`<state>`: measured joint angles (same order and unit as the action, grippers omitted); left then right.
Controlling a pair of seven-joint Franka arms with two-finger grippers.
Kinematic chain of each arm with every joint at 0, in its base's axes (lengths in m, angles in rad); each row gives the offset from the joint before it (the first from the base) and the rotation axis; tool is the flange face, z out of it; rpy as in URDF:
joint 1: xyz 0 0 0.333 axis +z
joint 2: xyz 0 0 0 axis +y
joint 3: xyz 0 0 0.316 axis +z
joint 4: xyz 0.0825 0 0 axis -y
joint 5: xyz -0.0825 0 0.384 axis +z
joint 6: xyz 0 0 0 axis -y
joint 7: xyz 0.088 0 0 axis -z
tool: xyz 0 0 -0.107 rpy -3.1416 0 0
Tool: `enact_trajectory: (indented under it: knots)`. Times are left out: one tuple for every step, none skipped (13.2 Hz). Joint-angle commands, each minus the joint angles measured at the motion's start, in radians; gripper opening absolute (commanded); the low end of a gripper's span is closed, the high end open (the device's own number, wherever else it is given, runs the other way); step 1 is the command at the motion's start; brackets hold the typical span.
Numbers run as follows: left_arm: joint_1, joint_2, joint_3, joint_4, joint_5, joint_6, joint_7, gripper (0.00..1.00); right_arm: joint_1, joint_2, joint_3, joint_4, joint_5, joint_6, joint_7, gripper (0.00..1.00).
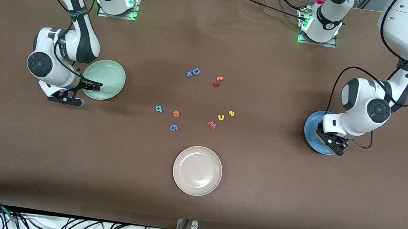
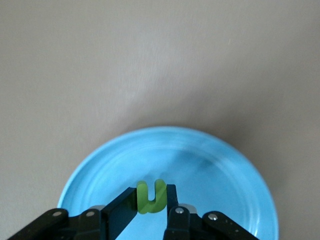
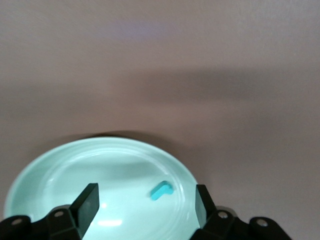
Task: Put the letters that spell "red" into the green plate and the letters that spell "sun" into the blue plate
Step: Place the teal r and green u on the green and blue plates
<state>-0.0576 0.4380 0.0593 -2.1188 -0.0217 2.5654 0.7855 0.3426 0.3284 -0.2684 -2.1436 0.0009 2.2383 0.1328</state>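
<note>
My left gripper (image 1: 334, 146) hangs over the blue plate (image 1: 311, 123), shut on the olive-green "n" (image 2: 151, 196); the left wrist view shows the letter pinched above the blue plate (image 2: 220, 165). Over the green plate (image 1: 110, 77), my right gripper (image 1: 94, 86) stands open. The teal "r" (image 3: 161, 190) lies in the green plate (image 3: 55, 175), below the spread fingers of the right gripper (image 3: 146, 202). On the table's middle lie the teal "d" (image 1: 159, 108), the orange "e" (image 1: 176, 114), the yellow "u" (image 1: 221, 117) and the yellow "s" (image 1: 231, 113).
A beige-white plate (image 1: 197, 170) sits nearest the front camera. A blue "g" (image 1: 174, 127) and a pink "w" (image 1: 212, 124) lie among the task letters. A blue pair (image 1: 193, 72) and an orange-and-red pair (image 1: 218, 81) lie nearer the robots' bases.
</note>
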Motion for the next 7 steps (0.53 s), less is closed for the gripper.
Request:
enact_trajectory:
  knots:
    - [0.012,0.013,-0.004,-0.001,-0.021,-0.011,0.046,0.29,0.015,-0.005,0.043,0.076,-0.007,-0.077,0.105,0.86]
    - [0.012,0.013,-0.004,0.0,-0.021,-0.011,0.044,0.55,0.018,-0.003,0.049,0.076,-0.007,-0.077,0.131,0.86]
    - [0.01,0.011,-0.004,0.003,-0.021,-0.011,0.046,1.0,0.022,-0.003,0.057,0.077,-0.007,-0.077,0.142,0.86]
    - [0.01,0.004,-0.007,0.003,-0.02,-0.011,0.047,1.0,0.026,-0.003,0.061,0.079,-0.007,-0.077,0.157,0.86]
    - [-0.001,-0.005,-0.013,0.005,-0.02,-0.014,0.046,1.0,0.038,-0.003,0.064,0.088,-0.007,-0.077,0.189,0.86]
    - [-0.013,-0.018,-0.035,0.011,-0.021,-0.014,0.043,1.0,0.07,-0.003,0.064,0.093,-0.006,-0.077,0.223,0.86]
    - [-0.021,-0.024,-0.08,0.026,-0.024,-0.014,0.029,1.0,0.108,0.003,0.064,0.106,-0.004,-0.075,0.278,0.86]
